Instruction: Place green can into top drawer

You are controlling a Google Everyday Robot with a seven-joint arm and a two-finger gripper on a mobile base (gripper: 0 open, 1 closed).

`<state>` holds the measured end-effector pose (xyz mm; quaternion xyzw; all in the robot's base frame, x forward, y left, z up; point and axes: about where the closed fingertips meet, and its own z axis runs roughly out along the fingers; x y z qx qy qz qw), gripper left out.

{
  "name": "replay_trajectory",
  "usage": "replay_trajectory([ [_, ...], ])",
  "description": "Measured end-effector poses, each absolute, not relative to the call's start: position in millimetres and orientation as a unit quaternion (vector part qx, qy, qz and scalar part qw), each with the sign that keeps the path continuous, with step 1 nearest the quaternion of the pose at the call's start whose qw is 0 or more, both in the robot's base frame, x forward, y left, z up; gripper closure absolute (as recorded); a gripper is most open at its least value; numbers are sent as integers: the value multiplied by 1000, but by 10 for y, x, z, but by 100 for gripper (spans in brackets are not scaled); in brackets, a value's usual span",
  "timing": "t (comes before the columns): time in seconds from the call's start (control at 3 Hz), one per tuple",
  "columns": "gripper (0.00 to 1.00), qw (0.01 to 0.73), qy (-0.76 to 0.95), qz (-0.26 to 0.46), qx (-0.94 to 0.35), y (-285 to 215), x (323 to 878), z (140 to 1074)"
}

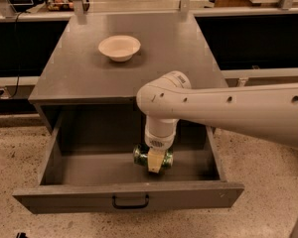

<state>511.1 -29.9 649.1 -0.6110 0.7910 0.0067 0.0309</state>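
As the big white arm (228,105) reaches across from the right and points its wrist straight down, we're at the set-down, and the way to do it well, I'd say, is to go low and slow before letting go. The grey cabinet (159,68) sits underneath, and its top drawer (64,200) is pulled wide open towards us, with its side walls well apart from the load, so there's plenty of room and nothing I can see blocking the drop. The cream bowl (119,47) is up on the cabinet top, far back, no trouble there. Down inside now, the green can (139,155) lies on its side, low over the drawer floor near the middle and a little towards the front, and whether it touches the floor I can't tell. The gripper (155,163) is right on it, fingers opening around the can. Lying sideways it may roll once freed, so open gently and lift straight up, clear of the front panel and that small black handle (130,202)
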Motion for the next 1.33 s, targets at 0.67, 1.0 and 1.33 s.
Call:
replay_trajectory([
  [0.67, 11, 31, 791, 6, -611, -305, 5101, 6496],
  [1.0, 0, 31, 791, 5, -611, -308, 5098, 6498],
  [1.33, 0, 32, 787, 6, -617, -306, 5084, 6519],
])
